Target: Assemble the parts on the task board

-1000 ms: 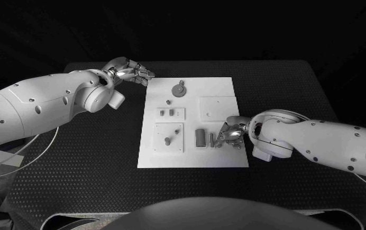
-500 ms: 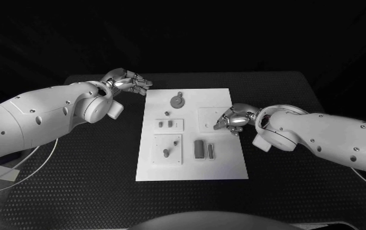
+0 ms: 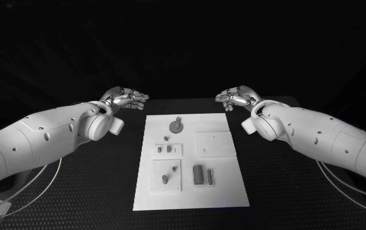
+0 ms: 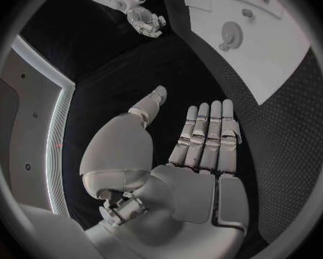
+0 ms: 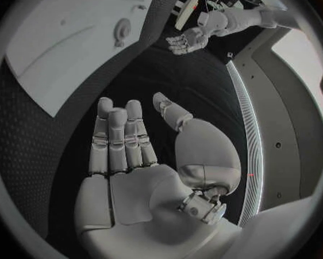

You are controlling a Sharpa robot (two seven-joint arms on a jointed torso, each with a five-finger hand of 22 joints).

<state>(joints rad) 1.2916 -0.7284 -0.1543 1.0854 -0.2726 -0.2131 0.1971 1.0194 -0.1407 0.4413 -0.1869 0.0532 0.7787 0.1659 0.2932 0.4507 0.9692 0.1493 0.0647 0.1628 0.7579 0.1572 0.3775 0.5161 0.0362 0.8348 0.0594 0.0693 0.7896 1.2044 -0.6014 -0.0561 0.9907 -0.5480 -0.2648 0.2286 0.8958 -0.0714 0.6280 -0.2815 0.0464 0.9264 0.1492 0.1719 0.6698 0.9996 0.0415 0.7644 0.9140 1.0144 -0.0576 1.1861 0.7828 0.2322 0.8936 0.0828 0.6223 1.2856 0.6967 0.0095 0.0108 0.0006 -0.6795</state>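
We saw the table [image 3: 91,187], black & textured, w/ the board [image 3: 229,187] lying flat in its middle, long side running away from the robot.

Both arms were raised at the far end of the table, one each side of the board's far edge, well apart from it. Left hand [image 3: 127,99] hovered off the board's far left corner; the left wrist view showed its palm flat, fingers [image 4: 204,133] straight & close together, thumb out to the side, holding nothing. Right hand [image 3: 236,98] hovered off the far right corner; in the right wrist view it lay the same way: fingers [image 5: 117,138] straight, side by side, thumb apart, nothing in it. Neither hand touched the board or any part.

On the board, largest first: an oblong plate [image 3: 215,143] at mid right, a plate [image 3: 167,176] at near left w/ small pieces on it, and a smaller plate [image 3: 166,149] at mid left w/ two little pegs. A round disc [image 3: 176,127] w/ a small stem lay near the far edge, left of centre. Near the front, right of centre, a dark block [image 3: 198,175] lay just beside a thinner bar [image 3: 209,176]; we couldn't tell if they touched.
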